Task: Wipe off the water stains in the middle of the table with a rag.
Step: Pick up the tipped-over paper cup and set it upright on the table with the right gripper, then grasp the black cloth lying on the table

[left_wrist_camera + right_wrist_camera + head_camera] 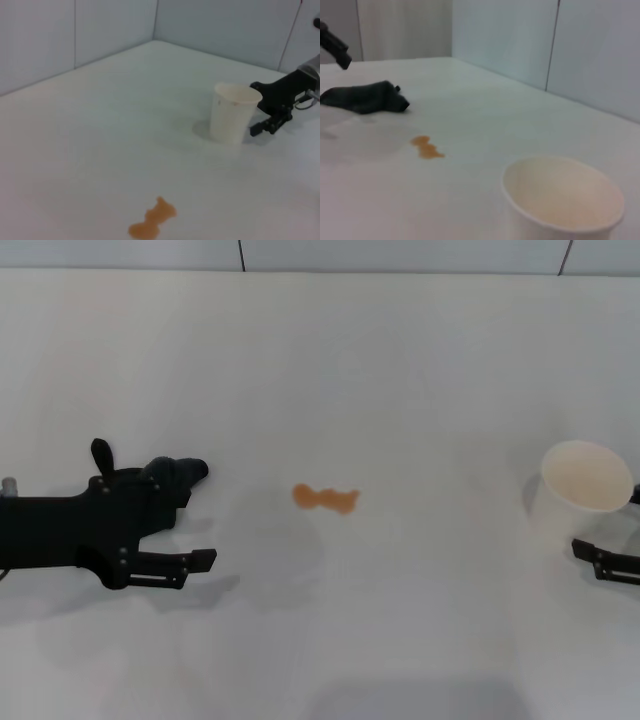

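One cup stands well right of the orange-brown stain.

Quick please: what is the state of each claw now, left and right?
Left claw: open, holding nothing, rag lying beside it.
Right claw: open; it sits beside the cup.

a white paper cup stands upright near the right edge of the white surface, about midway between its far and near edges. its mouth is open, and the inside looks cream-coloured and empty. beyond the far edge rises a pale panelled wall with dark vertical seams.
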